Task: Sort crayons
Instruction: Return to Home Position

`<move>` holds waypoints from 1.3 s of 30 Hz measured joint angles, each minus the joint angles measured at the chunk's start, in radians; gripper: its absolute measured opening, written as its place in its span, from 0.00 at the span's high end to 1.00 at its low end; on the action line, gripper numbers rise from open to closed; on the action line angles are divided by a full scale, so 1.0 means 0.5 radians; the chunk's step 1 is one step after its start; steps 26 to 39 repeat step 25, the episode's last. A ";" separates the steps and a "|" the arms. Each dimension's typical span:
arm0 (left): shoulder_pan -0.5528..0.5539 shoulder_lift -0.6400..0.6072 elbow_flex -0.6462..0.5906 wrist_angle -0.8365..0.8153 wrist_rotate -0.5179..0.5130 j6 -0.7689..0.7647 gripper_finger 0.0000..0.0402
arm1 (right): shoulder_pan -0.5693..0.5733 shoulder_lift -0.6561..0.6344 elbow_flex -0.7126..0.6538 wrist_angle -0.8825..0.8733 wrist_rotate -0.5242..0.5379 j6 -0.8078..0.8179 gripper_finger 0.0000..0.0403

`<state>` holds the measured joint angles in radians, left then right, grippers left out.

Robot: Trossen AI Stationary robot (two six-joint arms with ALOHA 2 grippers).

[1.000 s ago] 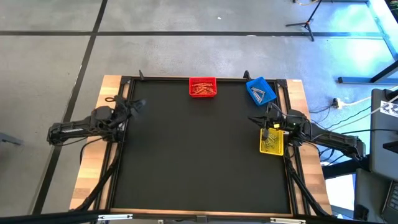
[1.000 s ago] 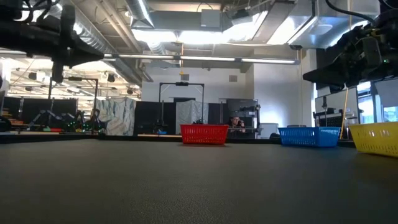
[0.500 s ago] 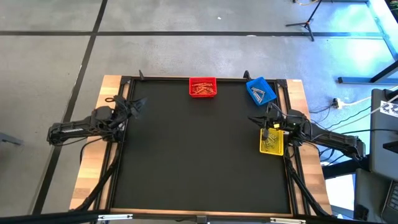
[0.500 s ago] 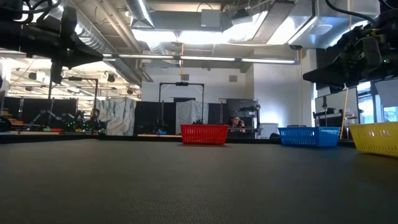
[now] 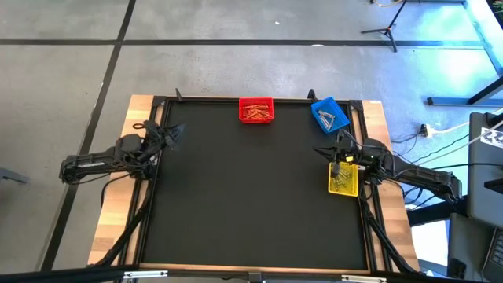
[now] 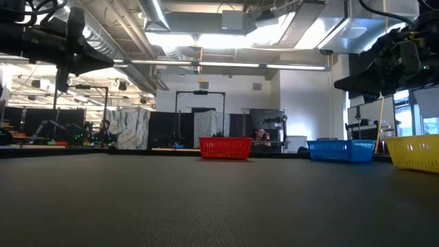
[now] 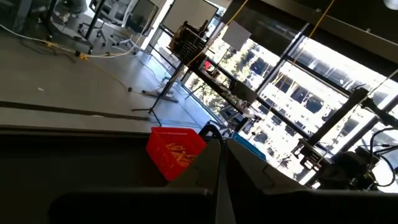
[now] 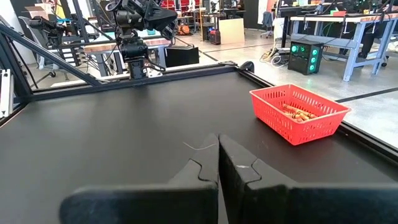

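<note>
Black counter [image 5: 251, 204], sorting judged finished.
Crayons [image 5: 255, 112] are lodged in red bin [image 5: 243, 110], blue bin [image 5: 317, 107] and yellow bin [image 5: 331, 187], upper centre to right; left fingers [image 7: 202, 180] and right fingers [image 8: 202, 165] are clenched empty at frame sides.

The left gripper [image 5: 174, 132] has shifted very slightly since a second ago, near the surface's [image 5: 251, 196] left edge. In the low view its dark arm [image 6: 68, 42] sits a touch differently.

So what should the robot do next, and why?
Probably nothing more than settling both arms at rest. The crayons I can see lie in the red bin, blue bin and yellow bin, none on the black mat. The left gripper and right gripper are shut, at the table's sides.
</note>
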<state>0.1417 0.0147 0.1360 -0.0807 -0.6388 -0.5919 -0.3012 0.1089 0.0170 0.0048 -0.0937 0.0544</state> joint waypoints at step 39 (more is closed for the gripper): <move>0.002 -0.014 -0.030 0.084 1.333 0.979 0.95 | 0.000 0.000 0.000 0.000 -0.001 0.000 1.00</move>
